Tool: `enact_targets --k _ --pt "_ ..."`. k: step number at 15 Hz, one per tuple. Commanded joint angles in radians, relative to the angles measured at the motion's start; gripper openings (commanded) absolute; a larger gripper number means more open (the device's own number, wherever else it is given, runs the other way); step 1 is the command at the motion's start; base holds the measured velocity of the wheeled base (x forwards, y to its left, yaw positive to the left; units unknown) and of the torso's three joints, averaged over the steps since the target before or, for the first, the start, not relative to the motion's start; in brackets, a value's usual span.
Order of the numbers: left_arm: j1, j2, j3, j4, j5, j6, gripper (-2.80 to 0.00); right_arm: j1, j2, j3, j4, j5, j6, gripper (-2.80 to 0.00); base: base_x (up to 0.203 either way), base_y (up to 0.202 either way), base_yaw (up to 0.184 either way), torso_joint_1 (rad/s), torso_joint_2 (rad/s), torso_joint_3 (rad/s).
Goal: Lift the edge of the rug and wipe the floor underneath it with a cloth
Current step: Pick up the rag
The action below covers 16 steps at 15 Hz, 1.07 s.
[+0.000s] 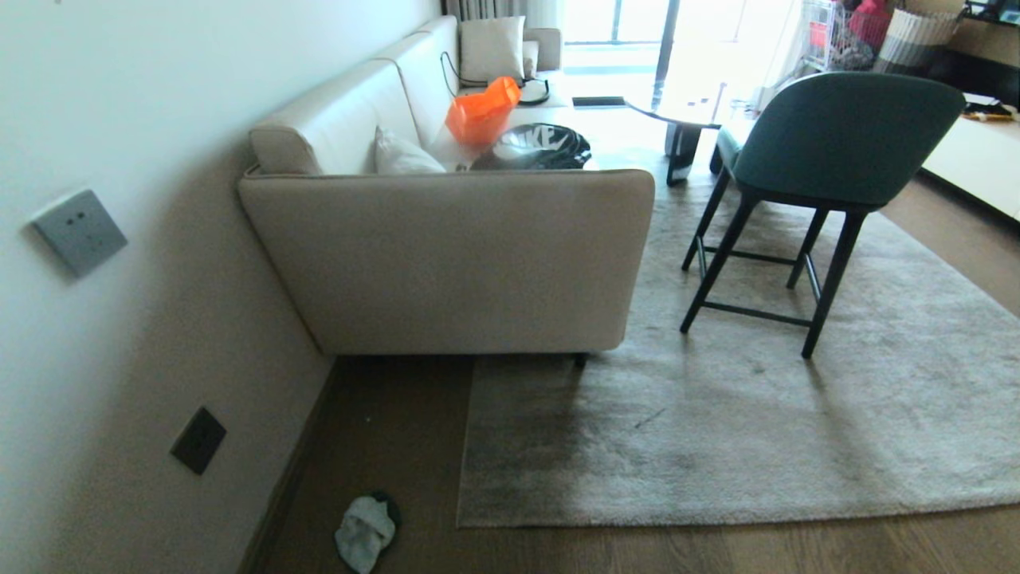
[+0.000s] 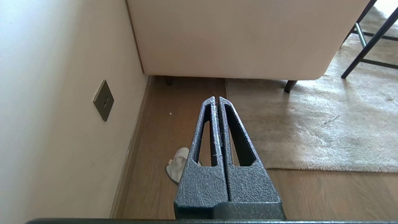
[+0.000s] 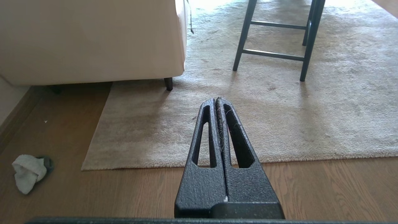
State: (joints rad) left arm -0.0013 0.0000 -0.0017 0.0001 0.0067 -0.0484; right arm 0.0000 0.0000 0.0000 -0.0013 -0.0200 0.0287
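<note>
- Rug edge [image 1: 478, 446] lay flat on the floor [image 1: 398, 430], its near corner just right of the cloth and out in front of the sofa's end panel
- Sofa [image 1: 446, 263] served as landmark: cream, pushed against the wall [image 1: 119, 319], its end panel facing the camera; one dark sofa foot stood on the rug
- Cloth [image 1: 364, 532], a small pale crumpled rag, sat on bare planks in front of the sofa, near the skirting and apart from the rug corner; a dark patch showed beneath it, nature unclear
- Left gripper [image 2: 217, 100] hung above the floor in front of the sofa, over the strip between cloth and rug border; fingers pressed together, nothing between them
- Right gripper [image 3: 216, 101] hung above the rug in front of the sofa's right corner; fingers likewise clenched and empty, a few stray fibres clinging to them
- Neither gripper touched rug, cloth or floor
- Green chair [image 1: 805, 183] on dark legs stood on the rug to the right of the sofa
- Orange bag [image 1: 482, 112] and a dark bowl-like item [image 1: 534, 147] rested on the sofa seat
- Two wall plates, a pale socket [image 1: 78, 231] and a dark one [image 1: 198, 440], sat on the wall left of the sofa
</note>
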Motion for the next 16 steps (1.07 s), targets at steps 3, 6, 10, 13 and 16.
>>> enact_targets --k 3,6,10,13,16 --pt "0.000 0.000 0.000 0.000 -0.001 -0.001 -2.80 0.000 0.002 0.000 0.000 -0.001 0.000 -2.80 0.000 0.000 0.000 0.000 0.00 0.000" --pt "0.000 0.000 0.000 0.000 0.001 -0.001 -2.80 0.000 0.002 0.000 0.000 0.000 -0.001 -2.80 0.000 0.000 0.000 0.017 0.06 0.063" --pt "0.000 0.000 0.000 0.000 0.001 -0.001 -2.80 0.000 0.002 0.000 0.000 0.000 -0.001 -2.80 0.000 0.000 0.000 0.013 0.04 0.044" --pt "0.000 0.000 0.000 0.000 0.001 -0.001 -2.80 0.000 0.002 0.000 0.000 0.000 0.000 -2.80 0.000 0.000 0.000 0.000 0.00 0.000" --pt "0.000 0.000 0.000 0.000 0.001 -0.001 -2.80 0.000 0.002 0.000 0.000 0.000 -0.001 -2.80 0.000 0.000 0.000 0.000 0.00 0.000"
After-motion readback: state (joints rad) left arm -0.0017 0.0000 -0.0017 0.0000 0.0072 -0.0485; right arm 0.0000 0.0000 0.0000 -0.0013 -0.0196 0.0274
